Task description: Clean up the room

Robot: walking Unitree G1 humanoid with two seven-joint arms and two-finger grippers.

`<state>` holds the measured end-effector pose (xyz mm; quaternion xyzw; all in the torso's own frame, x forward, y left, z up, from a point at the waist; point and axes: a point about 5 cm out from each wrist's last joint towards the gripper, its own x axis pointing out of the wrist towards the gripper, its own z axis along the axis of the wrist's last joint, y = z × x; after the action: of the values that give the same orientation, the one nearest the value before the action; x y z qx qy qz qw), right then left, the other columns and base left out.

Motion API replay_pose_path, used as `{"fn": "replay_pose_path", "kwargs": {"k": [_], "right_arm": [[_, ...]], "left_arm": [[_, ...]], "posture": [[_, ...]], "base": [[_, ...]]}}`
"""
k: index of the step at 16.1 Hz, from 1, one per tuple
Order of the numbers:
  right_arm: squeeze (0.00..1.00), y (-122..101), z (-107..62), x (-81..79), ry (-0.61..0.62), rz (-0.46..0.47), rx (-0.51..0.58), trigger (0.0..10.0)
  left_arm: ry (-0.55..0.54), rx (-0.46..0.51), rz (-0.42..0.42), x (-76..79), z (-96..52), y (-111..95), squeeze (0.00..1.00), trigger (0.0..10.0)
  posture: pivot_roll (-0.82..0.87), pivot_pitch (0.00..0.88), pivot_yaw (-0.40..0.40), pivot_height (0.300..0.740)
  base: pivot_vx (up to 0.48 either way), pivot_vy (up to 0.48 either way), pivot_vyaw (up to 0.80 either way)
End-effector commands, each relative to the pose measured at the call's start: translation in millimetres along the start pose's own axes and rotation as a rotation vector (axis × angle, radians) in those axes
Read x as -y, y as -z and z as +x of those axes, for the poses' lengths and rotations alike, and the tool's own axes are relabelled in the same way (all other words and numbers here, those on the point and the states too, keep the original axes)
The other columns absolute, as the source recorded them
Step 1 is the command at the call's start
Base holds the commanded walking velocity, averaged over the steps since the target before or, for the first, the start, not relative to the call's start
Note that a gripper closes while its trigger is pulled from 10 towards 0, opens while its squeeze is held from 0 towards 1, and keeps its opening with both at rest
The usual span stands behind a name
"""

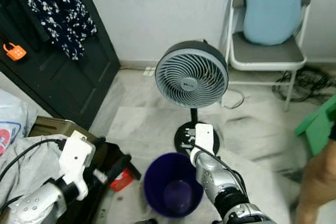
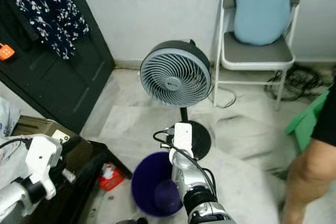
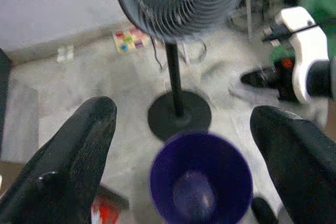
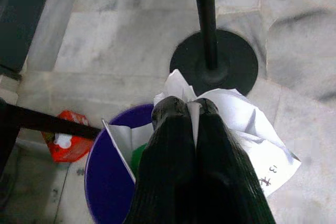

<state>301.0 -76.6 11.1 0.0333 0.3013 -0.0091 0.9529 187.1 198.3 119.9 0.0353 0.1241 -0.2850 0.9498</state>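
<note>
Right tool (image 4: 192,109): both black fingers pressed together on a crumpled white paper (image 4: 239,129), which sits pinched between the tips. The right wrist view places the tool above the far right rim of the purple bin (image 4: 107,182); part of the sheet hangs over the bin mouth, but the larger flap (faint handwriting on one corner) spreads out past the rim over the floor (image 4: 121,45).

Risk, judged: if the grip is released here, the broad flap could catch the rim or slide outside the bin, since most of the paper lies off-centre from the opening. The sheet is light and creased, so it would likely flutter rather than drop straight. The fan (image 1: 191,74) stands just behind the bin; if it is running (cannot tell from the blades), airflow could push the paper aside.

Left tool (image 3: 181,140): fingers spread wide, holding nothing, hovering to the left of the bin and looking down into it. The bin interior appears dark and mostly bare in that view.

Near the bin on the floor: a red wrapper (image 4: 67,136), still to be collected. A person's leg (image 2: 310,177) stands at the right edge. Farther back, a chair (image 1: 268,53) with a blue cushion stands against the wall.
</note>
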Motion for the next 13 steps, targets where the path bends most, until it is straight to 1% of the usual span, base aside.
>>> {"fn": "replay_pose_path", "kwargs": {"k": [1,2,3,4,6,7,9,11,13], "right_arm": [[0.0,-0.8,-5.8,-37.0,-0.076,0.04,-0.012,10.0],[0.0,1.1,-6.1,-39.2,-0.079,0.042,-0.02,10.0],[0.0,2.0,-6.0,-42.4,-0.101,0.07,-0.038,10.0],[0.0,-3.6,-5.8,-47.9,-0.141,0.097,-0.029,10.0],[0.0,-17.3,-6.0,-58.0,-0.188,0.087,0.009,10.0],[0.0,-25.4,-6.8,-66.4,-0.218,0.075,0.02,10.0],[0.0,-29.1,-10.1,-78.6,-0.277,0.062,0.03,10.0],[0.0,-29.6,-12.2,-84.3,-0.301,0.068,0.041,10.0],[0.0,-28.3,-13.3,-86.4,-0.326,0.069,0.049,10.0]], "left_arm": [[0.006,-0.023,0.018,-3.6,-8.2,-3.3,0.0,10.0],[0.02,-0.039,0.023,-3.3,-12.2,-3.4,0.0,10.0],[0.041,-0.061,0.034,-2.7,-16.1,-3.2,0.0,10.0],[0.049,-0.075,0.037,-2.6,-18.3,-2.5,0.0,10.0],[0.053,-0.08,0.037,-2.5,-19.2,-3.1,0.0,10.0],[0.057,-0.081,0.038,-1.8,-18.1,-4.2,0.0,10.0],[0.051,-0.083,0.039,-1.1,-17.6,-3.4,0.0,10.0],[0.055,-0.087,0.036,0.8,-19.0,-2.4,0.0,10.0],[0.122,-0.104,0.02,7.0,-20.6,-0.8,0.0,10.0]], "posture": [[0.09,0.192,0.21,0.74],[0.1,0.199,0.225,0.74],[0.11,0.206,0.235,0.74],[0.11,0.208,0.238,0.74],[0.12,0.206,0.24,0.74],[0.12,0.204,0.231,0.74],[0.12,0.203,0.226,0.74],[0.12,0.195,0.221,0.74],[0.12,0.191,0.215,0.74]], "base": [[0.0,0.0,0.0],[0.0,0.0,0.0],[0.0,0.0,0.0],[0.0,0.0,0.0],[0.0,0.0,0.0],[0.0,0.0,0.0],[0.0,0.0,0.0],[0.0,0.0,0.0],[0.0,0.0,0.0]]}}
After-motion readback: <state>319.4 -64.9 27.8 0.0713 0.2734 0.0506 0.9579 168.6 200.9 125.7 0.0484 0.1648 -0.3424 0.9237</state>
